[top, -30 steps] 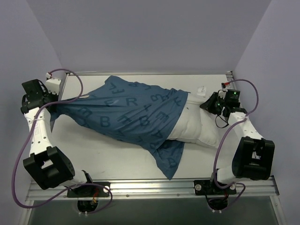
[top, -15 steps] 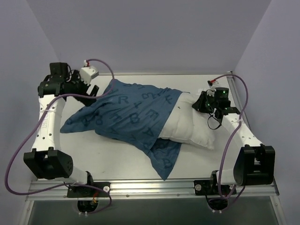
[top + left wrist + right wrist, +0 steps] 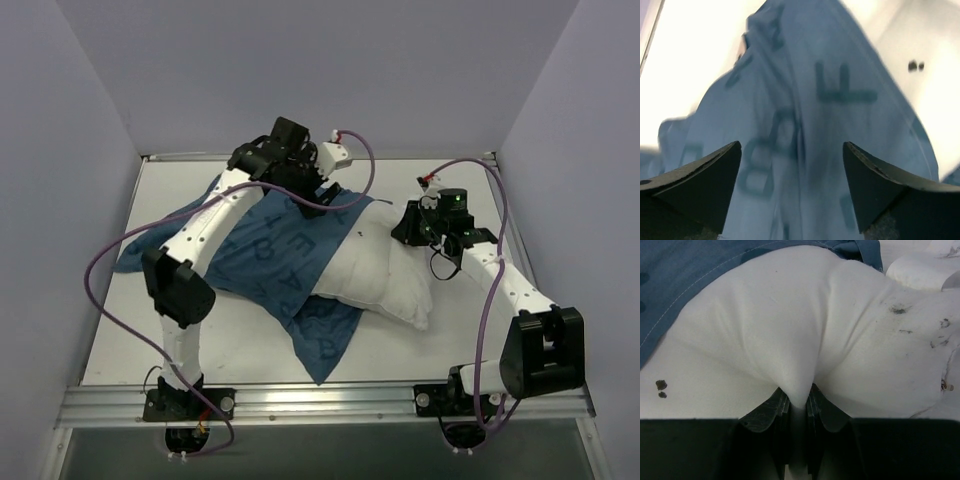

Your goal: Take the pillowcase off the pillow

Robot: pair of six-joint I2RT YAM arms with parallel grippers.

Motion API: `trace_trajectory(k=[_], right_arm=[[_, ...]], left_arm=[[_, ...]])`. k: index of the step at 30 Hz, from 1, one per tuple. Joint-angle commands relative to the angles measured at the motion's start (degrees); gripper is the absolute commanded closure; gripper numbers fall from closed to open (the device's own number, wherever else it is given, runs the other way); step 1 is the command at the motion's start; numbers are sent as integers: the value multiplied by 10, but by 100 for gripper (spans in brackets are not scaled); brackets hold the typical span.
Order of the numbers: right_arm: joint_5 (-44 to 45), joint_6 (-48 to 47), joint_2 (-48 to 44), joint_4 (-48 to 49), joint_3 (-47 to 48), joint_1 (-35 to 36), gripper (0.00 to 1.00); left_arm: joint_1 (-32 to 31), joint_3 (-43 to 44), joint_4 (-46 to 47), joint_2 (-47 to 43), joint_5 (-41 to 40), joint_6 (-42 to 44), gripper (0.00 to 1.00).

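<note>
The dark blue lettered pillowcase (image 3: 265, 250) lies slack across the table and covers the left part of the white pillow (image 3: 385, 280). The pillow's right half is bare. My left gripper (image 3: 305, 180) hovers open above the pillowcase's far edge. In the left wrist view its fingers (image 3: 715, 175) stand wide apart over the blue cloth (image 3: 810, 100), with nothing between them. My right gripper (image 3: 407, 225) is shut on a pinched fold of the pillow (image 3: 790, 315) at its far right end. The pillowcase hem (image 3: 690, 270) shows beyond that fold.
Grey walls close in the white table (image 3: 240, 340) on the left, back and right. A metal rail (image 3: 320, 400) runs along the near edge. The left arm's purple cable (image 3: 110, 290) loops over the table's left side.
My left gripper has let go of the pillowcase's left end, opened, and swung right to above its far edge. The cloth has gone slack. The pillow and right gripper have shifted slightly left.
</note>
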Motion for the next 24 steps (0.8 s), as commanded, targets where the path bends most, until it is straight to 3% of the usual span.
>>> trace_trajectory(k=[1, 3, 9, 12, 13, 16, 19, 24], right_arm=[[-7, -2, 5, -9, -6, 10, 100], [-2, 0, 3, -9, -6, 14, 100], [10, 2, 2, -36, -5, 17, 100], [13, 7, 7, -41, -4, 17, 100], [18, 10, 7, -43, -3, 17, 100], [46, 27, 7, -67, 0, 6, 100], [19, 51, -6, -59, -14, -35, 100], [37, 52, -45, -75, -43, -72, 100]], left_arm=[[-28, 71, 20, 47, -38, -23, 11], [-32, 99, 11, 77, -24, -24, 25], [-36, 101, -8, 92, 15, -9, 33], [-36, 92, -1, 105, -10, -15, 73], [-35, 92, 1, 110, -34, -23, 97], [-28, 104, 20, 122, -89, -52, 98], [-8, 119, 48, 133, -160, -72, 98], [77, 139, 75, 142, -254, -76, 98]])
